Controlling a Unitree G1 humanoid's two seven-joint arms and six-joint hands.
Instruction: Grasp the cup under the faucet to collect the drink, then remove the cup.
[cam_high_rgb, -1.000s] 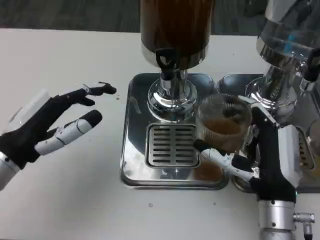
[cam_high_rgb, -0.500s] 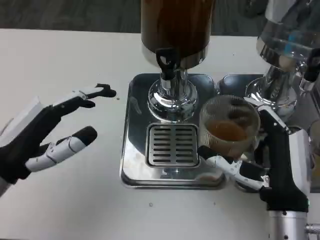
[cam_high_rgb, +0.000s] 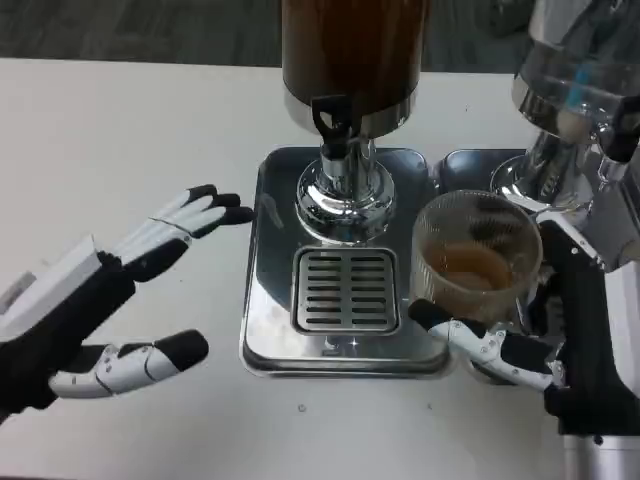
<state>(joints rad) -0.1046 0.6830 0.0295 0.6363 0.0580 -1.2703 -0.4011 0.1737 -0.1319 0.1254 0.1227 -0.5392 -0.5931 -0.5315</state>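
White table (cam_high_rgb: 120, 130) carries steel drip tray (cam_high_rgb: 262, 330) with slotted grate (cam_high_rgb: 345, 290). Dark drink dispenser (cam_high_rgb: 352, 60) stands on tray, black faucet (cam_high_rgb: 331, 120) above grate. Left hand (cam_high_rgb: 95, 300) hovers left of tray, fingers spread, holding nothing. Right hand (cam_high_rgb: 560, 340) grips clear ribbed cup (cam_high_rgb: 478, 262), right of grate, apparently lifted off tray; brown drink inside.

Single head view, steep downward angle, close range.
Camera looks down and forward from the robot's side of the white table (cam_high_rgb: 120, 120), centred on the steel drip tray (cam_high_rgb: 262, 340). The dispenser (cam_high_rgb: 350, 60) behind the tray is cut by the top edge; a second dispenser (cam_high_rgb: 575, 90) stands right of it.
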